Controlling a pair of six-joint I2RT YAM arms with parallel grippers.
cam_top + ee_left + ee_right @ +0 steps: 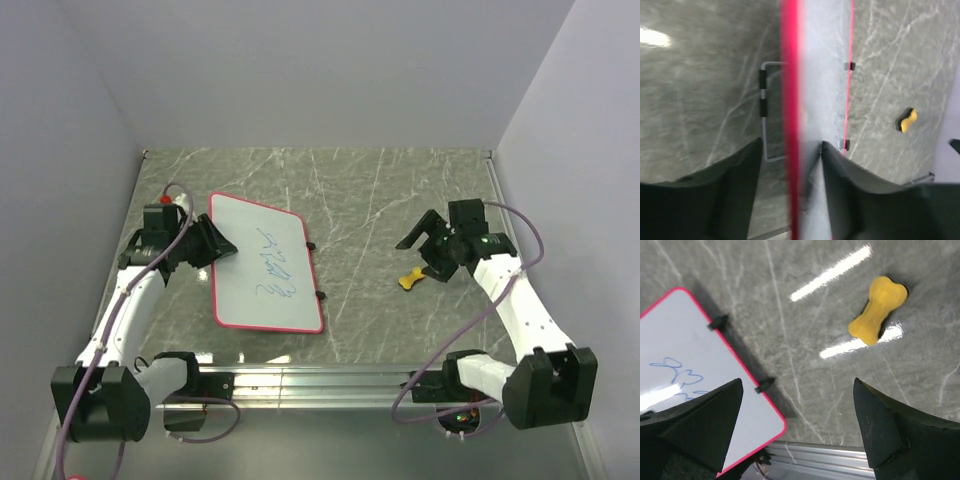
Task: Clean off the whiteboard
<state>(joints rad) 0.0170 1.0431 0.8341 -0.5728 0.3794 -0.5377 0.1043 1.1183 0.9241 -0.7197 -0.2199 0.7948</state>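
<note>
Left gripper (222, 245) astride whiteboard (240, 290) left rim
Jaws part-closed, grip cannot be told; right gripper (425, 252) wide open, empty, over yellow eraser (411, 280)

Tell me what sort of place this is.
Probably a robot lab test cell: a marble-pattern tabletop boxed in by plain white walls, the left arm and right arm mounted on an aluminium rail, and a whiteboard and yellow eraser laid out.
</note>
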